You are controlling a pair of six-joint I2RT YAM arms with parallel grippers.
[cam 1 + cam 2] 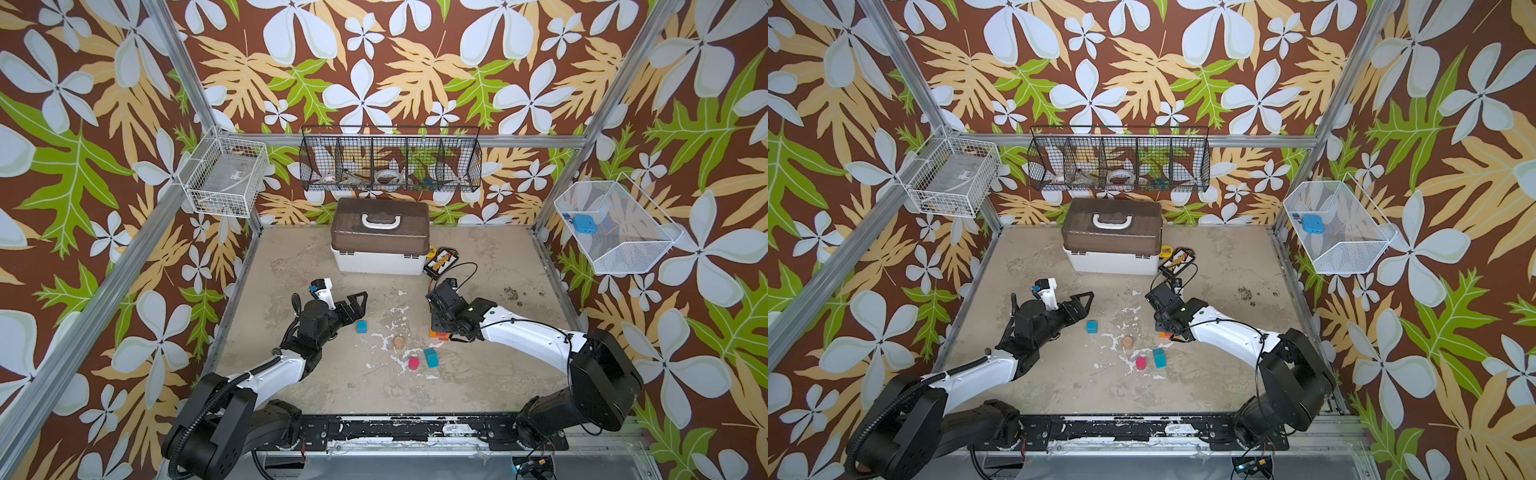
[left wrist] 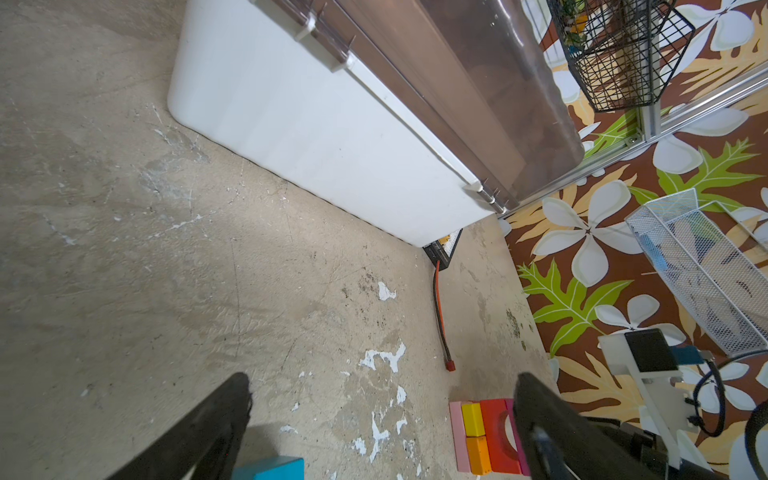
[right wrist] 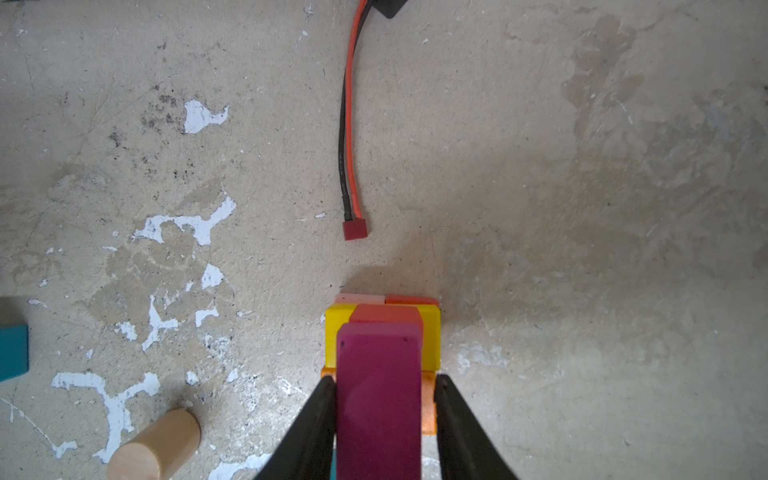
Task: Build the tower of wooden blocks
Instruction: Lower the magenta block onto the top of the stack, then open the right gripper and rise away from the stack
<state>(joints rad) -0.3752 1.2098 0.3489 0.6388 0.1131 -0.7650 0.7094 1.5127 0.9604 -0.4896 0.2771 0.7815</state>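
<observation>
Bare tabletop in front of the white box carries the tower. A magenta bar on top is flanked by the right claw, set narrow; a grip cannot be confirmed. An off-centre release could topple the stack. The left claw is set wide and empty.

Nothing written can be read in any view: no word, number or brand. The black and yellow pack just beside the white box carries yellow print too small to make out. The grey case in the white wire basket bears a small label that shows only as a blur.
</observation>
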